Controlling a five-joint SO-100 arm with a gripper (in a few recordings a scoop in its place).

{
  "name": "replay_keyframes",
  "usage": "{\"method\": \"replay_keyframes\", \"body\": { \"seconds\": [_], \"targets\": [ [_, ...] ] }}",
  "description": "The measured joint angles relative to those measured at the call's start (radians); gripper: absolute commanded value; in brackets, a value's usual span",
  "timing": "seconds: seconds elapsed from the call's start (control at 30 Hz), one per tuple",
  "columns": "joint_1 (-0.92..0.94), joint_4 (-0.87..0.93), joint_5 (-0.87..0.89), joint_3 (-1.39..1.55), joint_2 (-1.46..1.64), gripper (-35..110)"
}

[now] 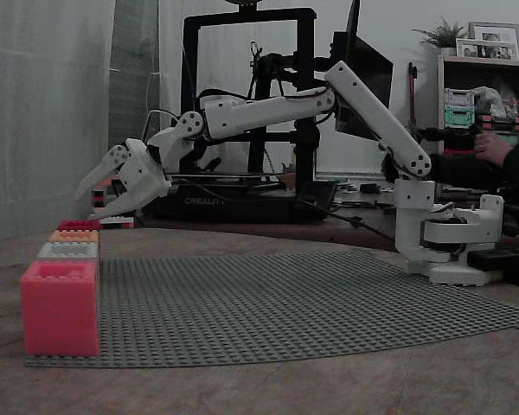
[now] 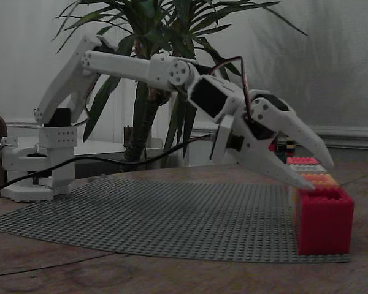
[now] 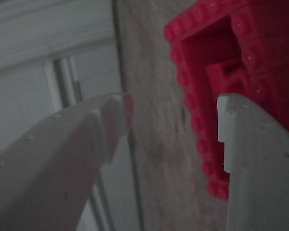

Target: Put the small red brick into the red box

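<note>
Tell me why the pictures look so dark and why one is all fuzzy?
Both fixed views are dim and greyish, the room poorly lit, though the arm and the row of boxes stay sharp. In the wrist view the gripper fingers sit very close to the lens, so they blur, and the red box beyond is soft and grainy too. No glare shows in any of the three.

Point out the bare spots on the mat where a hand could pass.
The grey studded mat is bare from the row of boxes across to the arm's base. It is crowded at that row, where the open gripper hangs.
</note>
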Motion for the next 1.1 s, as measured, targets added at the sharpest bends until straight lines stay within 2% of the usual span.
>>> {"method": "replay_keyframes", "body": {
  "seconds": [0.07, 0.27, 0.6, 0.8, 0.93, 1.1],
  "targets": [
    [-0.003, 0.025, 0.021, 0.006, 0.018, 0],
    [-0.023, 0.091, 0.054, 0.302, 0.357, 0],
    [-0.193, 0.288, -0.080, 1.255, 1.296, 0],
    [-0.268, 0.445, -0.058, 1.776, 1.876, 0],
    [-0.272, 0.600, -0.031, 1.890, 2.155, 0],
    [-0.272, 0.713, 0.002, 1.953, 2.341, 0]
  ]
}}
